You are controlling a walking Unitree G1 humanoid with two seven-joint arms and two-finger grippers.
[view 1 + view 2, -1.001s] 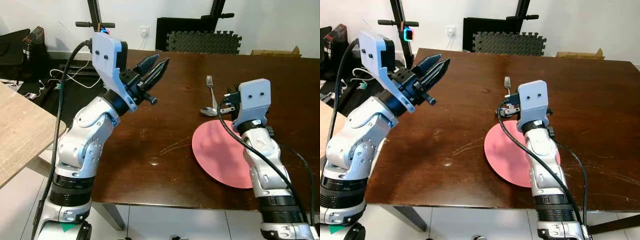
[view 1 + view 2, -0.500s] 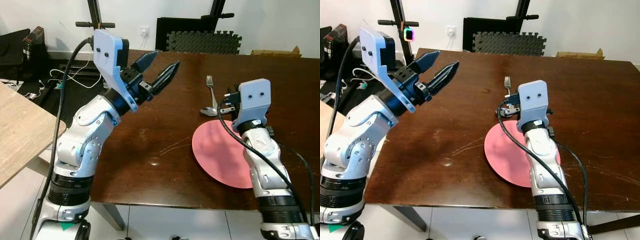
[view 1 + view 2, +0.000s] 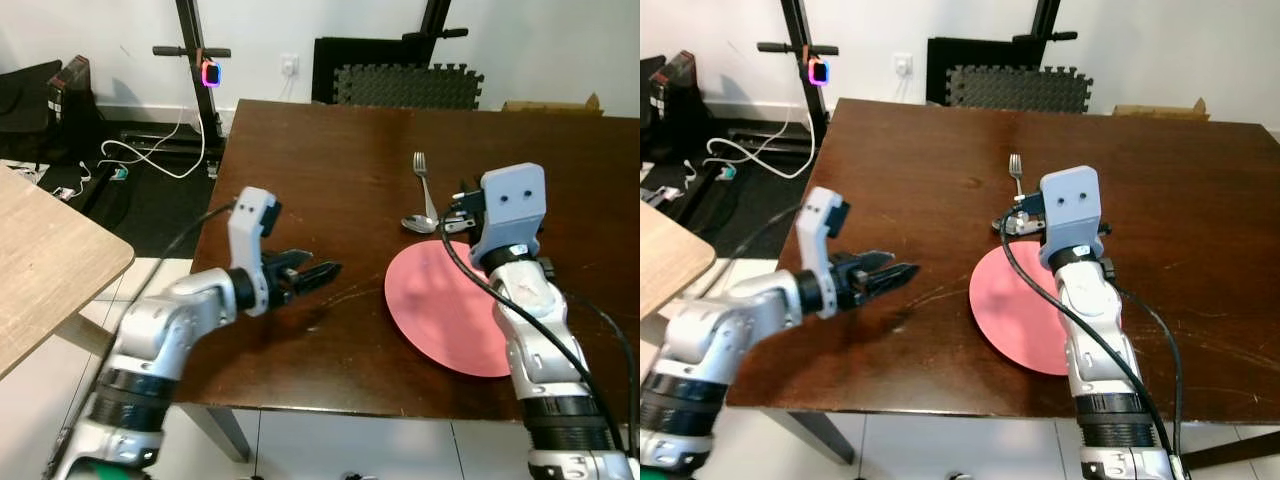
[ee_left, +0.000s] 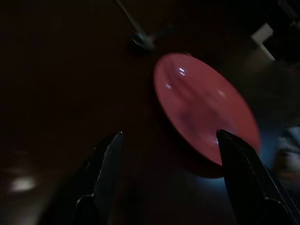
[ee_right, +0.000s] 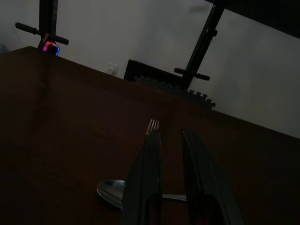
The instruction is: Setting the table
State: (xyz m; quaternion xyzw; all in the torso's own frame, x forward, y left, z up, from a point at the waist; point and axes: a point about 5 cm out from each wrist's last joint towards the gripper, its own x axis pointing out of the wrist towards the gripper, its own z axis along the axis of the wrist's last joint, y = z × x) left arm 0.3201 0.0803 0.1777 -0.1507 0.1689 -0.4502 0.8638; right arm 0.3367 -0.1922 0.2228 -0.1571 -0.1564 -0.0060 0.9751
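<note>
eye views: left gripper reaches low over the table, jaws spread, empty, aimed right at the pink plate, which lies bare near the front edge. fork runs near-to-far, tines far; spoon beside it. right wrist view: right gripper narrowly parted above the spoon, holding nothing.

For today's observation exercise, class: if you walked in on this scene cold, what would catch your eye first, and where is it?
First, the pink plate lying flat near the front edge of the dark wooden table, the one bright colour there. Just beyond it lie a fork and a spoon, with the right gripper hovering over them, jaws nearly closed. The left gripper reaches in low from the table's left side, jaws open toward the plate.
</note>
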